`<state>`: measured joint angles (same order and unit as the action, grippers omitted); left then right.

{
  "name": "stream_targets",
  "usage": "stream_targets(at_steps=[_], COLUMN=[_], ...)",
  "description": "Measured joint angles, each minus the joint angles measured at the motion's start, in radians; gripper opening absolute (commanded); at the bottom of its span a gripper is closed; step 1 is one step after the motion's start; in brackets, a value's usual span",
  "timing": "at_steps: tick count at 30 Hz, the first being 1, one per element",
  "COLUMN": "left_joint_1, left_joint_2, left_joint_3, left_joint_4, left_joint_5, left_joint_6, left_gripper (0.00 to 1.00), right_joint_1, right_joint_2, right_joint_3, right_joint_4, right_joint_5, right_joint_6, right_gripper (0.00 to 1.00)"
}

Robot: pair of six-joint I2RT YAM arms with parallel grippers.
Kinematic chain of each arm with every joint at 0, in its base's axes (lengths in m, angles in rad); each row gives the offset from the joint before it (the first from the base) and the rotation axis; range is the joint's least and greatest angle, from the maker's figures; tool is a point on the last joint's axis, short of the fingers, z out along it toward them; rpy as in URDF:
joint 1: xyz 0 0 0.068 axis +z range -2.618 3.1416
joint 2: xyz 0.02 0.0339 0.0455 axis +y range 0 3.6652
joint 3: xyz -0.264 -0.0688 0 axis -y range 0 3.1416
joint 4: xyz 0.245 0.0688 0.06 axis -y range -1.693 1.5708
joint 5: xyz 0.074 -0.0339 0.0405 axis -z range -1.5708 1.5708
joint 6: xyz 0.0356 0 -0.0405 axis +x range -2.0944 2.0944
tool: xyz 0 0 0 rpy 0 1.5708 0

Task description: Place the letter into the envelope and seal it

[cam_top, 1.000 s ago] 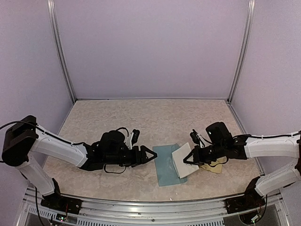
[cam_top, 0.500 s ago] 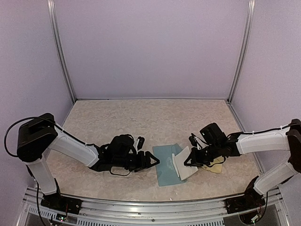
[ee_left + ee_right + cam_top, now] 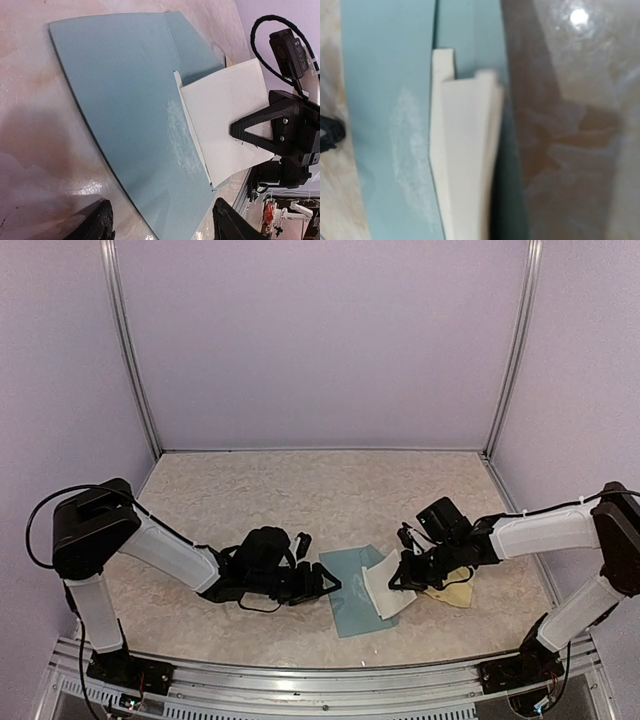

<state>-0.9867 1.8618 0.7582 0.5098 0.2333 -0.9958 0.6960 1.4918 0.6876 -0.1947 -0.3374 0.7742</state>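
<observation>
The teal envelope (image 3: 347,608) lies flat on the mottled beige table (image 3: 300,490), at about 5 o'clock from the table's middle in the overhead view, close to the near edge. Its flap is folded open toward 3 o'clock. The left gripper (image 3: 328,582) sits low at the envelope's 9 o'clock edge with its fingers spread. In its wrist view the two dark fingertips (image 3: 97,224) stand either side of the near corner of the envelope, and I cannot tell whether either one touches the paper. The white letter (image 3: 385,585) rests over the envelope's 3 o'clock side, tilted, with its far edge lifted off the table. The right gripper (image 3: 400,580) has its fingers pressed together on that raised edge, pinching the sheet. The letter's low edge runs along the line where the flap meets the envelope's body. From the right wrist view the sheet looks slightly bowed there, and whether that edge has slipped inside the pocket cannot be made out. A small yellow-tan sticker sheet (image 3: 452,593) lies on the table at 3 o'clock from the letter, partly under the right arm.
</observation>
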Motion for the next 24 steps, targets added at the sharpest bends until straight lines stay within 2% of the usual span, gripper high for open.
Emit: stream_targets(at_steps=[24], left_joint_1=[0.016], left_joint_2=[0.055], left_joint_3=[0.03], left_joint_4=[0.061], left_joint_5=[0.025], left_joint_6=[0.028], left_gripper=[0.63], right_joint_1=[-0.003], right_joint_2=[0.103], right_joint_3=[0.07], right_joint_4=[-0.002], right_joint_5=[-0.021], right_joint_6=[-0.025], right_gripper=[0.0])
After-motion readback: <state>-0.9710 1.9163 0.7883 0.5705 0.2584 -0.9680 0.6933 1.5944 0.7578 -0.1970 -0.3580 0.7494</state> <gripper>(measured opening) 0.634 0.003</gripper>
